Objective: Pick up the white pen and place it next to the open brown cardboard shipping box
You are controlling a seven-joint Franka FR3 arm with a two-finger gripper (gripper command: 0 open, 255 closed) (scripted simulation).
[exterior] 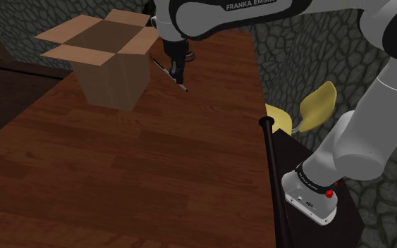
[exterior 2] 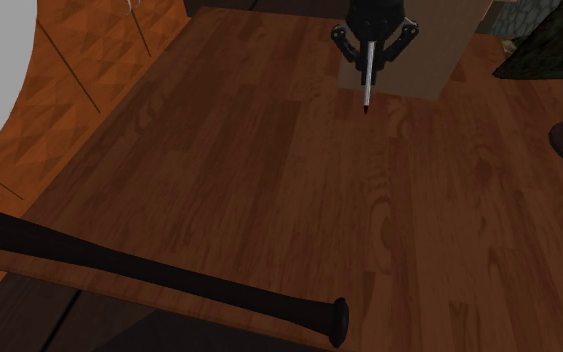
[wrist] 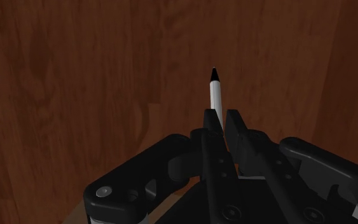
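Hand: I see the black hand (exterior: 178,67) in the upper middle of the shoulder view, and at the top edge, right of centre, in the second exterior view (exterior 2: 372,45). Its fingers are drawn narrow and clasp the pen between them; the wrist view (wrist: 224,114) shows this plainly.
Pen: the white pen (wrist: 215,95) has a dark tip and sticks out beyond the fingertips. In the shoulder view (exterior: 181,86) it slants down toward the right of the frame. In the second exterior view (exterior 2: 368,85) it points straight down the frame.
Pen tip: it is close to the wood, but I cannot tell whether it touches.
Box: the open brown cardboard box (exterior: 112,67) stands upright in the upper left of the shoulder view with its flaps spread. In the second exterior view (exterior 2: 439,50) it lies at the top, behind the hand.
Pen and box: the pen is just beside the box, on its right in the shoulder view.
Bench: dark reddish wood planks (exterior: 119,169) (exterior 2: 269,180) (wrist: 75,76).
Bat: a black bat (exterior 2: 169,280) runs along the bench edge in the lower left of the second exterior view. In the shoulder view (exterior: 271,169) it runs along the right edge.
Chair: a yellow chair (exterior: 316,106) stands right of the bench, behind the white arm (exterior: 359,141).
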